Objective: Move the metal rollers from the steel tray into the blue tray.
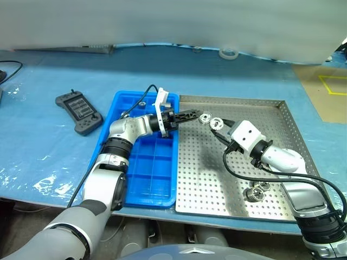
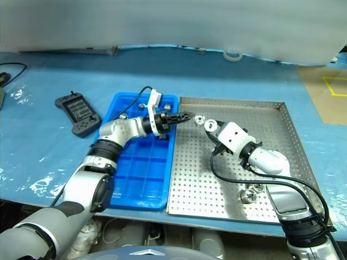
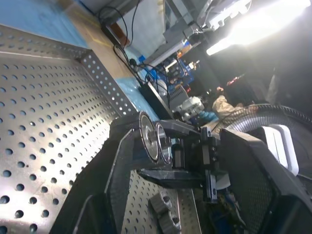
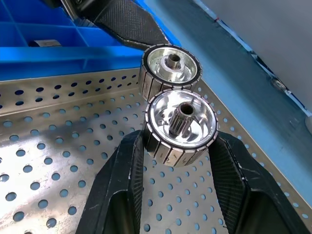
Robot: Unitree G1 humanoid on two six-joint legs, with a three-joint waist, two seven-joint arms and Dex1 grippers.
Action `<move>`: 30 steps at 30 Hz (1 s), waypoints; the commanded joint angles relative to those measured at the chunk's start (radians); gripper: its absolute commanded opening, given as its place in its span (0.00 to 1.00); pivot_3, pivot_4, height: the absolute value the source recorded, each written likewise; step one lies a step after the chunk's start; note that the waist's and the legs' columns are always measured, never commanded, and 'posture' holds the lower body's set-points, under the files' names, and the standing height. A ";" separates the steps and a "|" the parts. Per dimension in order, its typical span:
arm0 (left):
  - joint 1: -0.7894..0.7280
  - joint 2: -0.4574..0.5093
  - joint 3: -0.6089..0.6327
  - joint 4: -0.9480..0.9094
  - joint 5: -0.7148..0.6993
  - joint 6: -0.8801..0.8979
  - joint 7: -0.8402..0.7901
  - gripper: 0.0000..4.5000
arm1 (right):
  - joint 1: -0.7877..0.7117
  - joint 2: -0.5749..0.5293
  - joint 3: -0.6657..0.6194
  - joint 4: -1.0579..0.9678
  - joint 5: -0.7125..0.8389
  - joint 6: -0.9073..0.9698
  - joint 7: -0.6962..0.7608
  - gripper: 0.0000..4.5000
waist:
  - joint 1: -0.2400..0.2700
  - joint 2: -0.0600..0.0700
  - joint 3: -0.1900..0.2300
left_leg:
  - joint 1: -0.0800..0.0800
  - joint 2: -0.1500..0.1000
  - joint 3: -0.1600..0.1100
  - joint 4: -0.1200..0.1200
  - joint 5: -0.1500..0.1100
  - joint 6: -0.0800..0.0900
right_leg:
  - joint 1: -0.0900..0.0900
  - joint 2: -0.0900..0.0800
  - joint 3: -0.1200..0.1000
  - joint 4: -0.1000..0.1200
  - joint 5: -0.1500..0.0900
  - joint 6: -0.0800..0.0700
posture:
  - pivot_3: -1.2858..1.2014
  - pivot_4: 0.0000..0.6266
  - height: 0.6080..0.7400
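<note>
Right wrist view: one metal roller (image 4: 180, 127) sits clamped between the right gripper (image 1: 219, 126) fingers, raised over the steel tray (image 1: 282, 111). A second roller (image 4: 170, 70) is between the still-open left gripper (image 1: 191, 115) tips, just beyond the first and resting against it. Two more rollers (image 1: 256, 191) lie beside the right forearm, near the tray's front rim. Behind the left gripper, the blue tray (image 1: 116, 105) is partly hidden by that arm.

Several metal rollers (image 1: 205, 117), two trays (image 1: 271, 108), one controller (image 1: 79, 111)

Even bright overhead light, soft shadows on the steel tray (image 1: 271, 162), blown-out glare in left wrist view.
</note>
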 commanded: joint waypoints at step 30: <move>-0.098 -0.054 0.154 0.191 0.005 -0.137 0.142 1.00 | -0.092 0.030 0.003 -0.123 0.008 0.084 0.031 0.38 | -0.001 0.000 0.000 | 0.000 0.004 0.008 0.001 0.000 0.001 | 0.000 0.000 0.001 0.000 0.000 0.000 | 0.37 0.24 1.00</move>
